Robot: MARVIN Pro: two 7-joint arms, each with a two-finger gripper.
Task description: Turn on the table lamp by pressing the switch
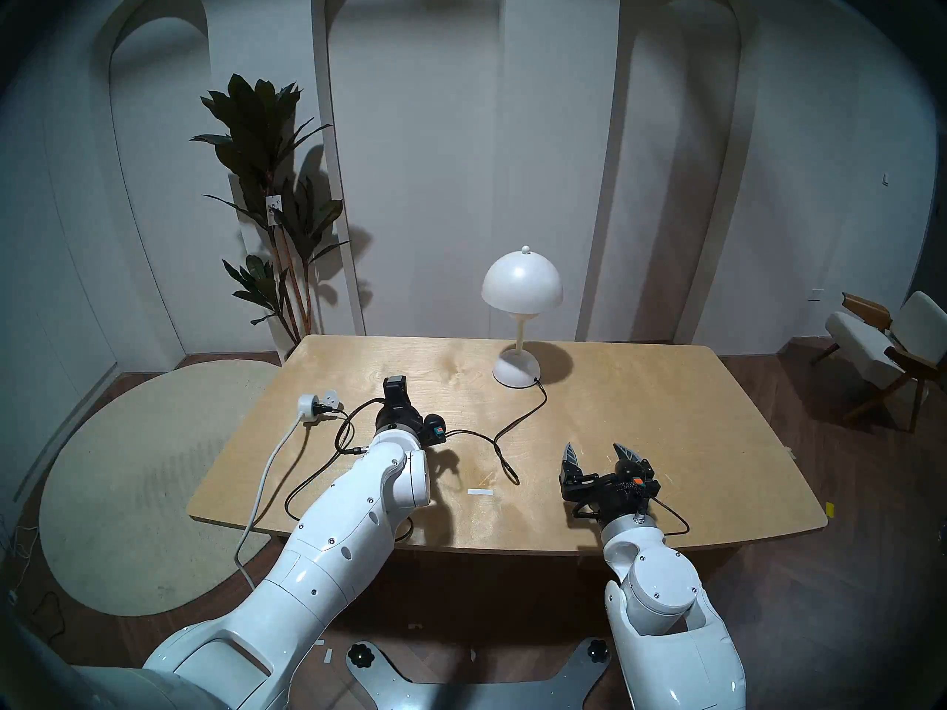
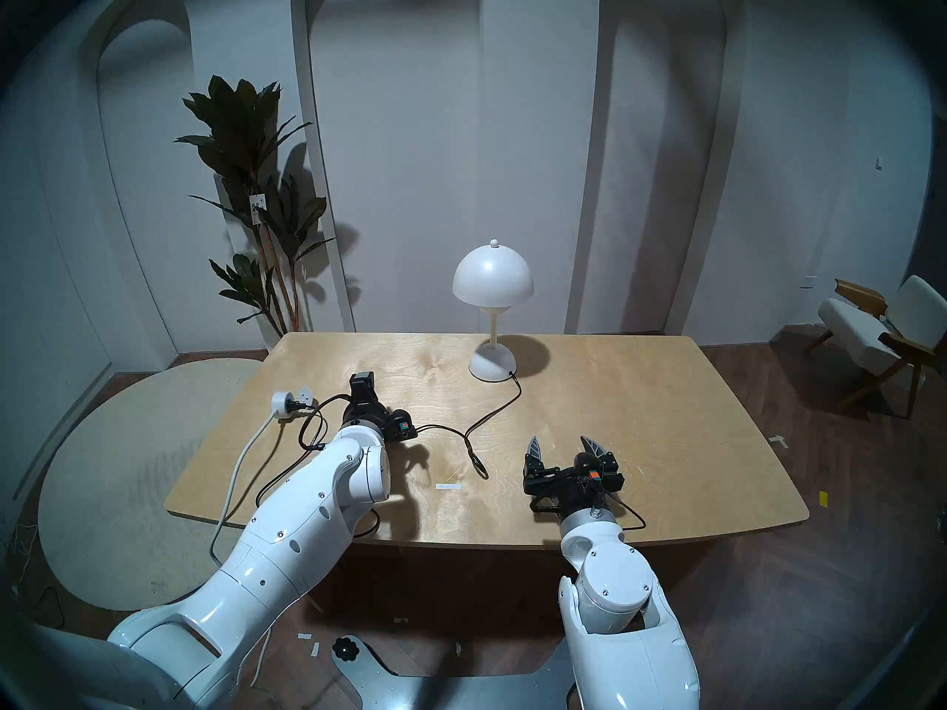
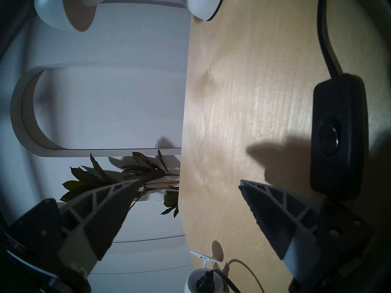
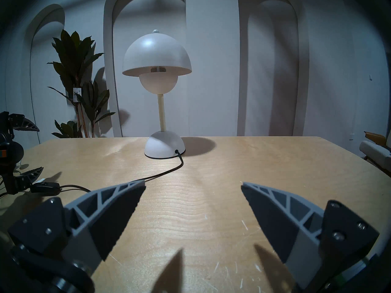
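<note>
Your left hand point(image 3: 188, 183) hangs spread wide with one finger just beside the black switch point(image 3: 338, 136) on the table point(image 1: 640, 412), your right hand point(image 4: 192, 184) likewise spread, the table lamp point(image 1: 521, 314) unlit.

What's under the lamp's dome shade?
In the right wrist view, a round white globe bulb sits under the shade, unlit, with a ribbed socket above it. From the head views the shade covers all of this.

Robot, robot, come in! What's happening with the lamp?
Left tool open beside switch. Right tool open, idle. Table lamp unlit. Nothing blocking.
</note>
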